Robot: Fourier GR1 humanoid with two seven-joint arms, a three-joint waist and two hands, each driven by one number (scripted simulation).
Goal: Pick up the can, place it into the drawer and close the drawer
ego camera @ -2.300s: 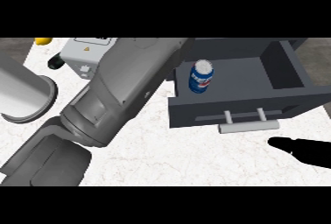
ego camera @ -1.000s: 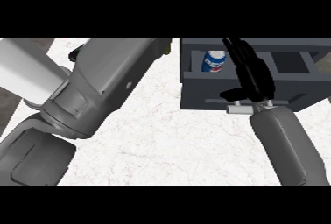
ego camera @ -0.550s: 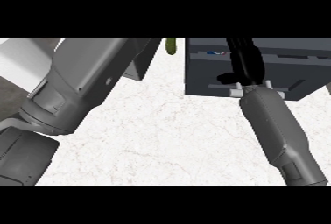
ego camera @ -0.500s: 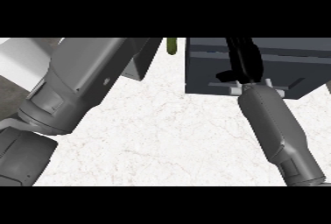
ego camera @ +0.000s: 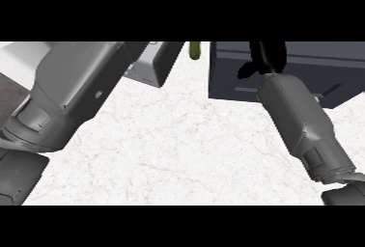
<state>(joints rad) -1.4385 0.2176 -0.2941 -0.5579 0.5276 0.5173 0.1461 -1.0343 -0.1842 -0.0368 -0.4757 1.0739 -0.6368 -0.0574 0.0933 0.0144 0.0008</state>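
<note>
Head view only. My right hand (ego camera: 262,60) is up at the far right of the counter (ego camera: 178,154), black against the dark drawer (ego camera: 314,67). Its top is cut off by the upper edge, so I only see the lower part: fingers (ego camera: 274,55) run straight up over the drawer front, and the thumb (ego camera: 246,71) sticks out to the left. They look straight and laid on the front, not wrapped round anything, but I can't tell how far they spread, since black on dark grey hides the gaps. Nothing held that I can see.

The right forearm (ego camera: 299,116) comes in from the lower right corner and slants up-left to the drawer, covering part of the drawer front.

The drawer shows as one dark grey block at the far right edge of the counter. Only its front face and top show; no open inside visible from here. The can does not show anywhere, so I can't tell where it is from this view.

The left forearm (ego camera: 68,96) fills the left side, from the lower left corner up toward the far edge. My left hand is not in the picture.

Just right of the left forearm, at the far edge, sits a light grey box (ego camera: 146,70), partly under the arm. Between that box and the drawer a thin yellow-green thing (ego camera: 194,50) pokes down from the top edge; too little shows to name it.

The counter is white marble, bare in the middle and near edge.
</note>
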